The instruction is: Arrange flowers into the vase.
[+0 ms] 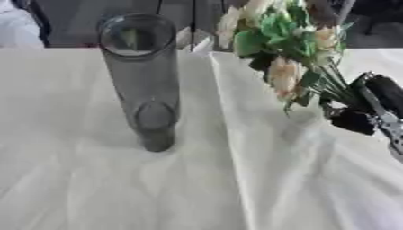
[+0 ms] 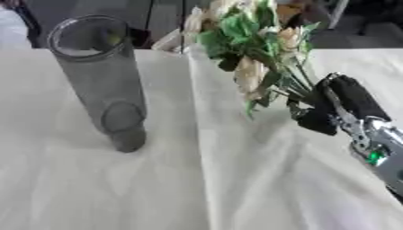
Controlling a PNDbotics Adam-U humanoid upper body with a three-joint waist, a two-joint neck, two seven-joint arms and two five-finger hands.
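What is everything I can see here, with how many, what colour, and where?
vase: one, clear greyish glass, upright left of centre, nothing in it
flowers: one bunch, cream blooms with green leaves, held up right of the vase, stems down in the hand
tablecloth: one, white, covering the table, creased down the middle
right hand: one, black with silver parts, right edge, curled round the flower stems
left hand: not in view
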